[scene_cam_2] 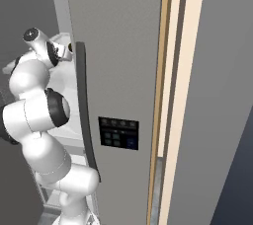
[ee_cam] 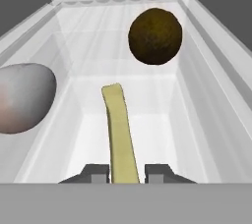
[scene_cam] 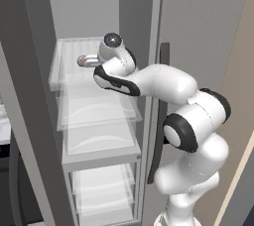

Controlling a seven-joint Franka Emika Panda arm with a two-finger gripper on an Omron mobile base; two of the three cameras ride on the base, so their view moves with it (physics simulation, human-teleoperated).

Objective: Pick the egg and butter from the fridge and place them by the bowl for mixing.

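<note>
Straddling the flat yellowish butter [ee_cam: 119,134] stick, the fingers [ee_cam: 97,173] stand apart; smooth pale egg [ee_cam: 22,98] lies left.

Kitchen: open fridge [scene_cam: 99,121] with glass shelves

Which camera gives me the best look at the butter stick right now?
The hand view: the butter runs lengthwise between the gripper fingertips on the fridge shelf. In the left base view the arm hides that shelf spot; in the right base view the door does.
</note>
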